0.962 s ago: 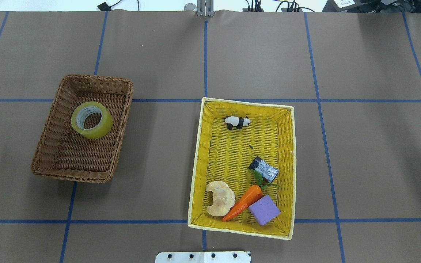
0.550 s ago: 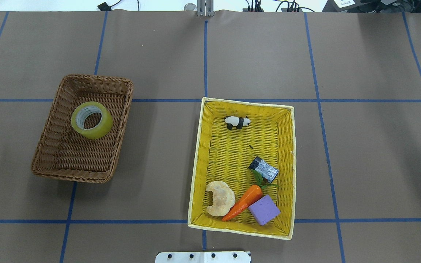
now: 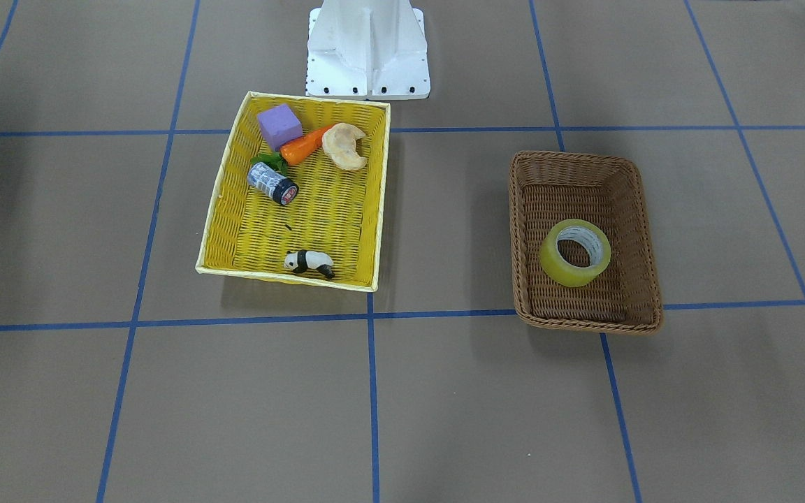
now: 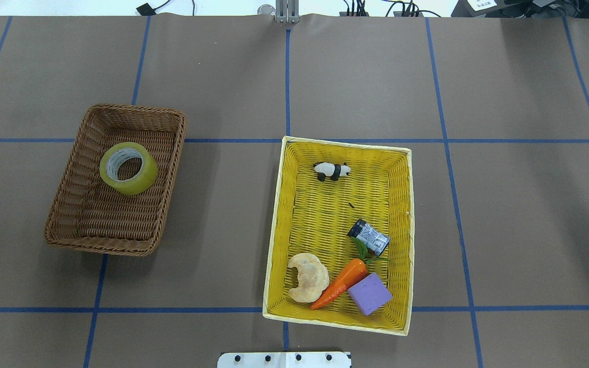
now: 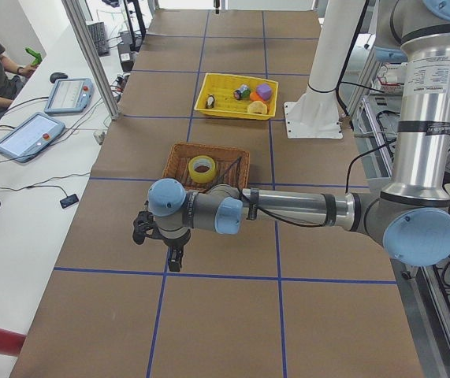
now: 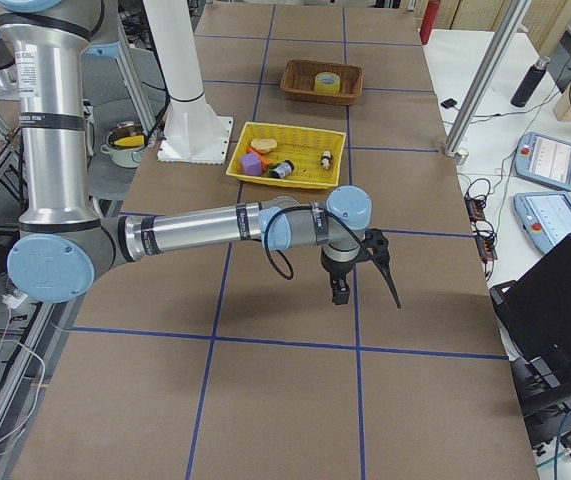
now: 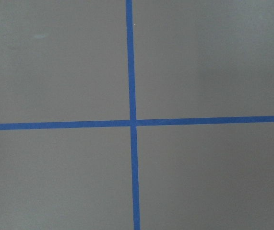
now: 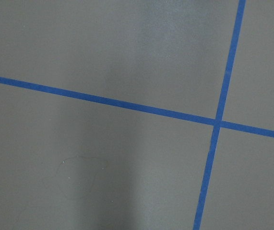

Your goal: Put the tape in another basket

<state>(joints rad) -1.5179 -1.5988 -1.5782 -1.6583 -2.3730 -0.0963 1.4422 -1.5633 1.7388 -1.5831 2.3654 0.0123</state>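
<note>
The yellowish-green tape roll (image 4: 143, 179) lies flat in the far half of the dark brown wicker basket (image 4: 101, 249) on the table's left. It also shows in the front view (image 3: 570, 274) inside the basket (image 3: 588, 322). Neither gripper shows in the overhead or front views. In the left side view the left gripper (image 5: 171, 258) hangs over bare table, short of the basket (image 5: 176, 160) and the tape (image 5: 202, 175). In the right side view the right gripper (image 6: 365, 293) hangs over bare table, apart from both baskets. I cannot tell whether either is open or shut. Both wrist views show only table and blue lines.
A bright yellow basket (image 4: 274, 230) at centre right holds a panda figure (image 4: 331, 170), a small grey cylinder with a black cap (image 4: 369, 237), a bread piece (image 4: 307, 277), a carrot (image 4: 340, 282) and a purple block (image 4: 369, 293). The robot's white base (image 3: 367, 49) stands in front of it.
</note>
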